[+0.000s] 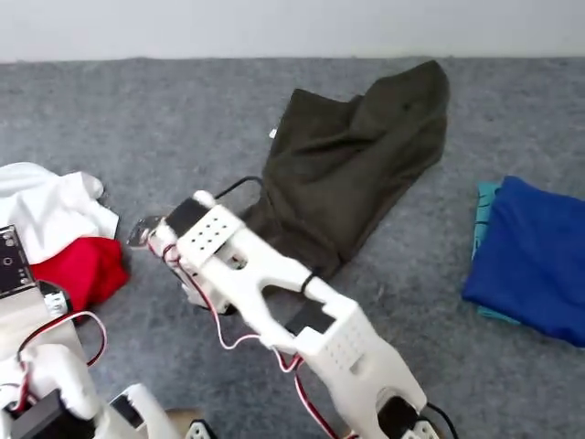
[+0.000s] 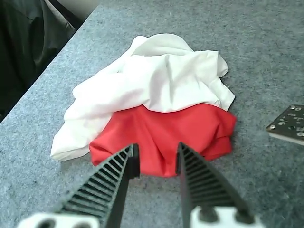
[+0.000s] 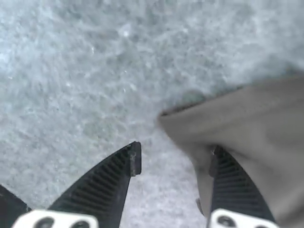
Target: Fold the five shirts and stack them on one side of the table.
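Note:
A dark olive shirt (image 1: 356, 174) lies crumpled at the table's middle back. My right arm (image 1: 265, 274) stretches over its near-left edge. My right gripper (image 3: 175, 154) is open just above the grey table, and a corner of the olive shirt (image 3: 256, 123) lies against one finger (image 3: 228, 185). A white shirt (image 1: 46, 206) and a red shirt (image 1: 87, 270) are bunched together at the left. My left gripper (image 2: 157, 151) hangs open just short of the red shirt (image 2: 175, 133), with the white shirt (image 2: 156, 80) beyond it. A folded blue shirt (image 1: 535, 256) rests on a teal one (image 1: 483, 215) at the right.
A black circuit board (image 1: 11, 261) on the left arm's mount sits beside the red shirt, also the circuit board (image 2: 289, 123) in the left wrist view. The table edge (image 2: 57, 52) runs past the white shirt. Bare grey table (image 1: 430, 302) lies between the olive shirt and the blue stack.

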Motion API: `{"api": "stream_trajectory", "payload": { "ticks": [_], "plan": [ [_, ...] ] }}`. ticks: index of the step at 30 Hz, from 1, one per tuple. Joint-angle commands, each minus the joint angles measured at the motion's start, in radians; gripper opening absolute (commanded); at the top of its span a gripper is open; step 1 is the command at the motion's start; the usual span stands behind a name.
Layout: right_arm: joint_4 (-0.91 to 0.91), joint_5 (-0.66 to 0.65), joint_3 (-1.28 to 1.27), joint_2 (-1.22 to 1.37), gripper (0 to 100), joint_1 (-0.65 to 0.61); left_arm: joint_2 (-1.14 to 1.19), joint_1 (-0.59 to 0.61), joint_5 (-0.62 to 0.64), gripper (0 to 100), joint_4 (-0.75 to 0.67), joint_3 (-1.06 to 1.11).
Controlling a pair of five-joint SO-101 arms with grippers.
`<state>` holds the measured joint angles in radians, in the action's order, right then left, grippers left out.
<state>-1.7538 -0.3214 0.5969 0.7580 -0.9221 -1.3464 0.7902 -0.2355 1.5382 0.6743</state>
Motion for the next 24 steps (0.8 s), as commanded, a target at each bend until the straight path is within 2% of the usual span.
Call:
{"api": "stream_trajectory", "payload": {
  "ticks": [1,6,12,15,19,24],
  "plan": [
    [-0.024,0.012,0.071,0.031,24.5,-0.005,0.014,0.008,0.000,13,-0.012,-0.001],
    [-0.025,0.012,0.167,0.116,22.5,-0.002,0.014,0.008,0.000,13,-0.012,-0.001],
    [-0.036,0.003,0.267,0.246,6.1,0.001,0.015,0.008,0.000,13,-0.012,-0.001],
    [-0.038,0.003,0.298,0.269,0.9,0.018,0.015,0.008,0.000,13,-0.012,-0.001],
    [-0.044,-0.006,0.319,0.220,1.0,0.084,0.015,0.006,0.000,13,-0.012,0.001],
    [-0.045,-0.077,0.319,0.024,1.0,0.171,0.017,0.003,0.000,13,-0.012,0.001]
  ]
}}
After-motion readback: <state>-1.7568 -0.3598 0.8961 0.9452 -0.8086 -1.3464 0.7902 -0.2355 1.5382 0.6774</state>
